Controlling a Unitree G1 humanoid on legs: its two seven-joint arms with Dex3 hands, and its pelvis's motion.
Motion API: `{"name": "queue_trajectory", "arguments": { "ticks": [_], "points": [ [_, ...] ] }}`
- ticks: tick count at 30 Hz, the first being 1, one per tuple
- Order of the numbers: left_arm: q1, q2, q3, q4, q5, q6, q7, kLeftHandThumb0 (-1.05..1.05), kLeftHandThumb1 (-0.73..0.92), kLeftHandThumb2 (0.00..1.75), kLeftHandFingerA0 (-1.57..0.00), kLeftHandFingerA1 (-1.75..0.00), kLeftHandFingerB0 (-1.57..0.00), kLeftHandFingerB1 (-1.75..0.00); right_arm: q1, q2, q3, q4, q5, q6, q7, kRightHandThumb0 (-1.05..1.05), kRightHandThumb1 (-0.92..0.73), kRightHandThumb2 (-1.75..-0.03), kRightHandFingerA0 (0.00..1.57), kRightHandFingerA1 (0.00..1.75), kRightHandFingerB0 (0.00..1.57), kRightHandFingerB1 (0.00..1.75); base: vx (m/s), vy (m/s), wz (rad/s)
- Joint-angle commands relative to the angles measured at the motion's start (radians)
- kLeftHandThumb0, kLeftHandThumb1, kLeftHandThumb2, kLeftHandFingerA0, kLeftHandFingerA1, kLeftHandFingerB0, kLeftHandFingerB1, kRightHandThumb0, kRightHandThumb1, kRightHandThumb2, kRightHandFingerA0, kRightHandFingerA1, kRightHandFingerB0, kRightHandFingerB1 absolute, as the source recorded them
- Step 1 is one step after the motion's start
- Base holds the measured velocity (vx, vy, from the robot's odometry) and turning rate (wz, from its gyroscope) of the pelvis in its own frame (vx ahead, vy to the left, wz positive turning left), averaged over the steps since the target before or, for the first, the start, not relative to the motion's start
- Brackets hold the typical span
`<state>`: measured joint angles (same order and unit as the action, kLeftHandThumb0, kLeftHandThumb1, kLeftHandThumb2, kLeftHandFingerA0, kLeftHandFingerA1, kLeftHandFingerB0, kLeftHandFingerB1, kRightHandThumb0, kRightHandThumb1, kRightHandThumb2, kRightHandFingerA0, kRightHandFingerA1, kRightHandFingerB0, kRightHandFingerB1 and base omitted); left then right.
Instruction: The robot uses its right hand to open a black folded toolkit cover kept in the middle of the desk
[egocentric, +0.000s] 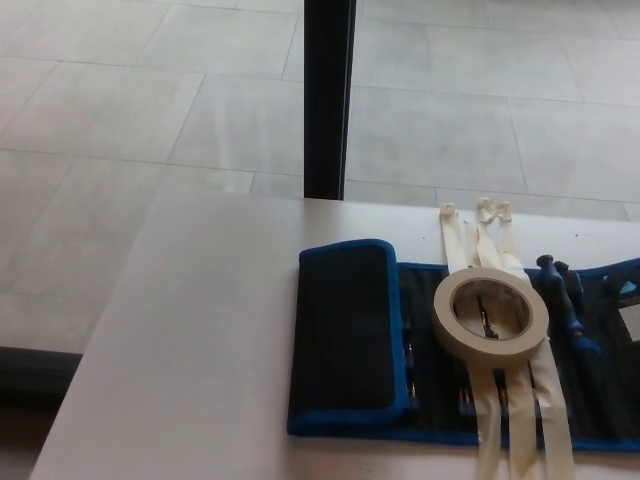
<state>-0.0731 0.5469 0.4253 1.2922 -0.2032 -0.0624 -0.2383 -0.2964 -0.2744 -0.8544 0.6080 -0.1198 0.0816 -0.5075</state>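
A pale tabletop fills the near side. Beyond it lies a floor of large grey tiles, with a black post standing upright at the far edge.
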Motion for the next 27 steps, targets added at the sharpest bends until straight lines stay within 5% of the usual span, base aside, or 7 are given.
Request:
{"name": "queue_trajectory", "arguments": {
  "ticks": [1, 2, 14, 15, 16, 21, 27],
  "points": [
    [0.007, 0.037, 0.009, -0.001, -0.002, -0.012, -0.006, -0.92, 0.68, 1.14, -0.21, -0.58, -0.18, -0.47, -0.171, -0.277, -0.256, -0.017, 0.364, 0.336, 0.070, -0.38, -0.70, -0.74, 0.06, 0.92, 0.11, 0.53, 0.00, 0.000, 0.00],
    [0.008, 0.038, 0.014, -0.001, -0.007, -0.008, -0.013, -0.97, 0.90, 0.68, -0.23, -0.54, -0.28, -0.37, -0.192, -0.315, -0.264, 0.002, 0.361, 0.342, 0.071, -0.37, -0.68, -0.70, 0.07, 0.77, 0.20, 0.60, 0.00, 0.000, 0.00],
    [0.008, 0.038, -0.021, 0.000, 0.034, -0.028, 0.005, -0.91, 0.70, 1.14, -0.22, -0.59, -0.21, -0.49, 0.044, -0.402, -0.200, 0.314, 0.316, 0.078, 0.370, -0.66, -0.74, -0.62, 0.00, 0.51, 0.03, 0.35, 0.00, 0.000, 0.00],
    [0.009, 0.037, -0.022, 0.000, 0.032, -0.030, 0.005, -0.89, 0.70, 1.15, -0.21, -0.59, -0.17, -0.48, 0.040, -0.378, -0.202, 0.341, 0.314, 0.049, 0.318, -0.68, -0.72, -0.58, 0.08, 1.02, 0.07, 0.46, 0.00, 0.000, 0.00],
    [0.006, 0.039, -0.009, -0.002, 0.016, -0.016, 0.000, -0.95, 0.91, 0.68, -0.26, -0.56, -0.29, -0.39, 0.039, -0.349, -0.219, 0.336, 0.336, 0.051, 0.303, -0.71, -0.54, -0.92, 0.37, 0.88, 0.11, 0.55, 0.00, 0.000, 0.00],
    [0.004, 0.024, 0.007, -0.002, 0.000, -0.007, -0.001, -0.91, 0.68, 1.13, -0.25, -0.59, -0.22, -0.48, 0.080, -0.242, -0.219, 0.388, 0.382, -0.056, 0.318, -0.65, -0.76, -0.61, 0.03, 0.79, 0.07, 0.60, 0.00, 0.000, 0.00],
    [0.014, 0.024, -0.009, -0.005, 0.016, -0.032, 0.006, -0.97, 0.92, 0.68, -0.27, -0.56, -0.28, -0.38, 0.106, -0.163, -0.231, 0.411, 0.457, -0.096, 0.303, -0.62, -0.53, -0.94, 0.25, 0.73, 0.09, 0.53, 0.00, 0.000, 0.00]
  ]
}}
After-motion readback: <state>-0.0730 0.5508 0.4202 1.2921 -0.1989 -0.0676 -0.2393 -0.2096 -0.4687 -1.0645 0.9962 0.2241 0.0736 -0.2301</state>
